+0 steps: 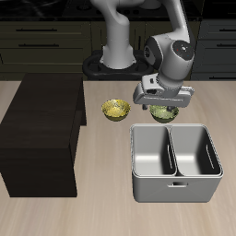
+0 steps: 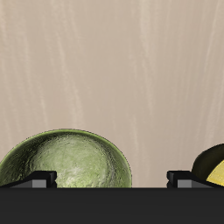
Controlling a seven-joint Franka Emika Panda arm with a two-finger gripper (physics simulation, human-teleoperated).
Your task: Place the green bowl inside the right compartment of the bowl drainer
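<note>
While jaws gape, green bowl point(image 2: 68, 162) beneath one fingertip point(image 2: 39, 178), off-centre.

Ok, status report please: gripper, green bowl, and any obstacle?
Gripper open, above green bowl. Bowl on table, behind drainer. Yellow bowl beside, not blocking.

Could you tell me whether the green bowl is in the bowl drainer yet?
Not yet. The green bowl sits upright on the table behind the bowl drainer, whose two wells are empty.

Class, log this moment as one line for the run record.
hand: over green bowl, grip unclear | bowl on table, not lifted | bowl drainer: both wells empty
</note>
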